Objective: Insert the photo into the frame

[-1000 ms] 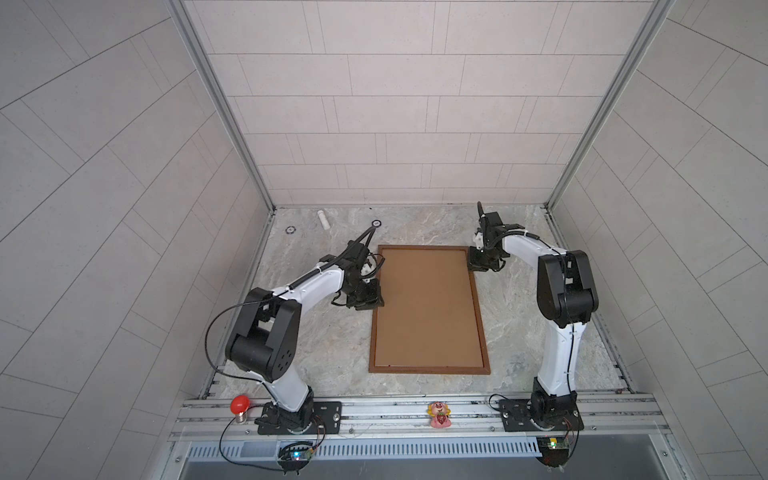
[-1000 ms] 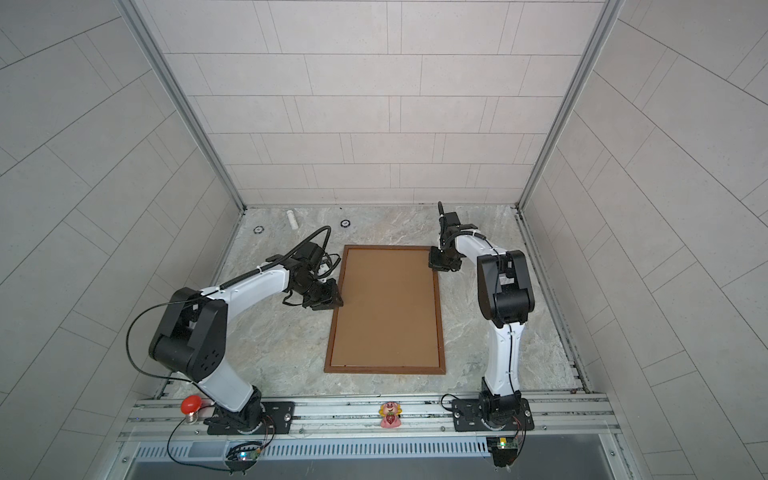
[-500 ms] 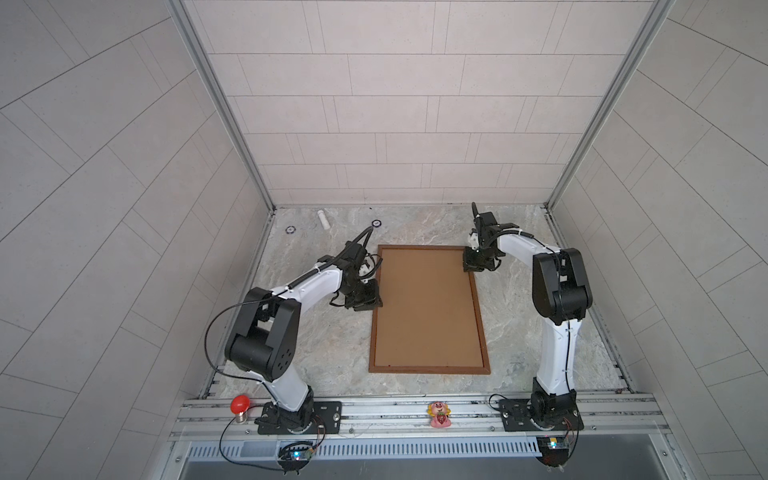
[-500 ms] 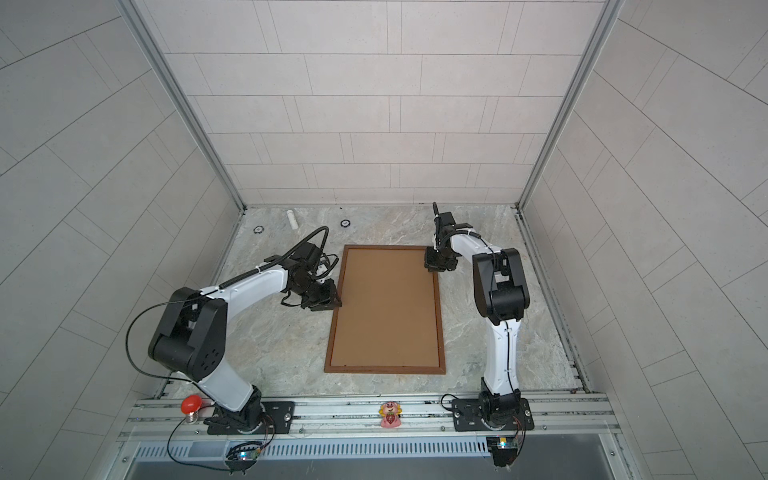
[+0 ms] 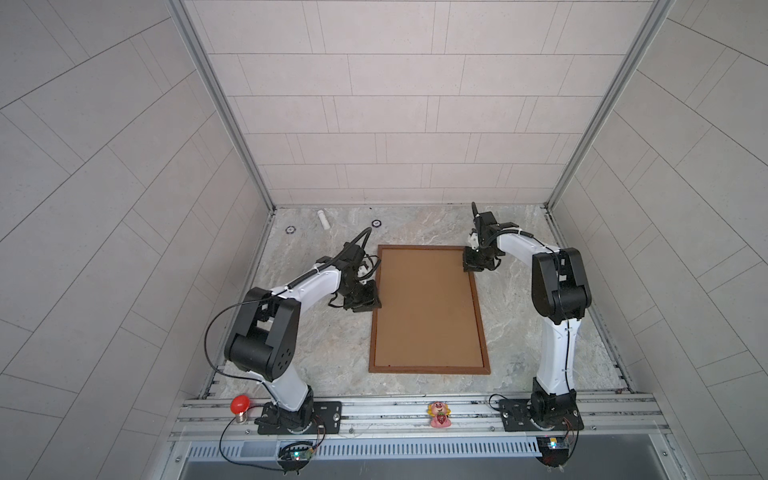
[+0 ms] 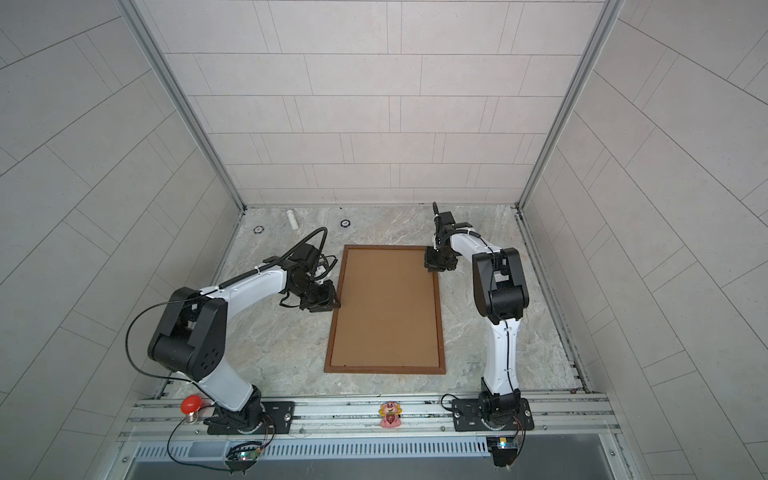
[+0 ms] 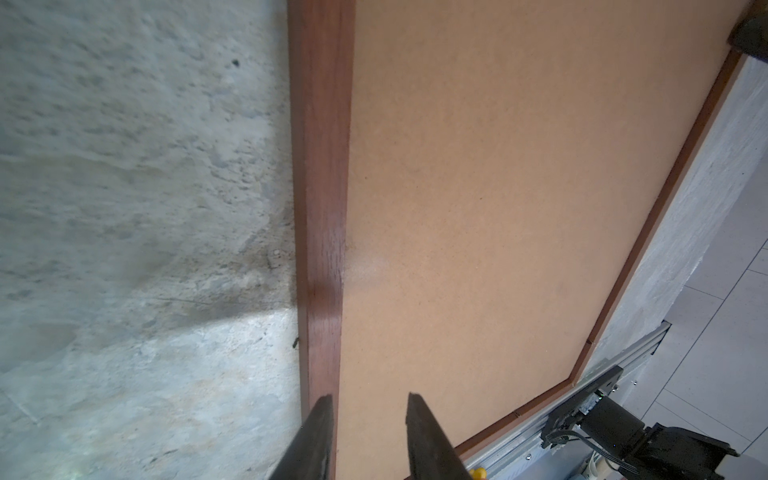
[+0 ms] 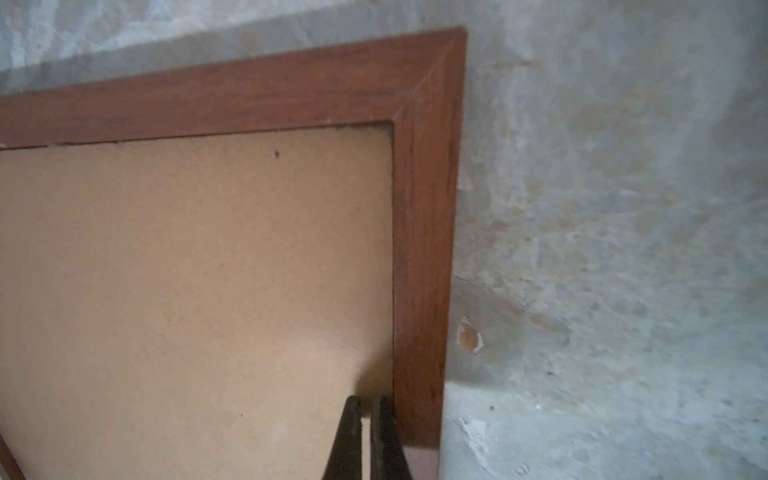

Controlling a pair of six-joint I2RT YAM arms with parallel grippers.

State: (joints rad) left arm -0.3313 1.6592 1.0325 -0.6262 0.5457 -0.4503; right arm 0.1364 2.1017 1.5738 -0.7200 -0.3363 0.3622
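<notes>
The frame [image 5: 430, 369] [image 6: 384, 369], thin dark-brown wood, lies flat on the stone table top in both top views. A plain brown backing board [image 5: 428, 307] [image 6: 386, 307] fills it. The photo is hidden. My left gripper [image 5: 372, 304] [image 7: 370, 399] is open at the frame's left rail [image 7: 322, 208]. One finger is over the rail, the other over the board, and nothing is between them. My right gripper [image 5: 470, 266] [image 8: 368, 401] is shut over the board, just inside the frame's far right corner [image 8: 428, 104].
A white cylinder [image 5: 324, 219] and two small rings [image 5: 290, 229] [image 5: 376, 223] lie near the back wall. A red bulb [image 5: 240, 403] and a pink toy [image 5: 439, 413] sit on the front rail. Tiled walls enclose the table on three sides.
My right gripper has shifted left, from beside the frame's far right corner to over it. The left arm has barely moved.
</notes>
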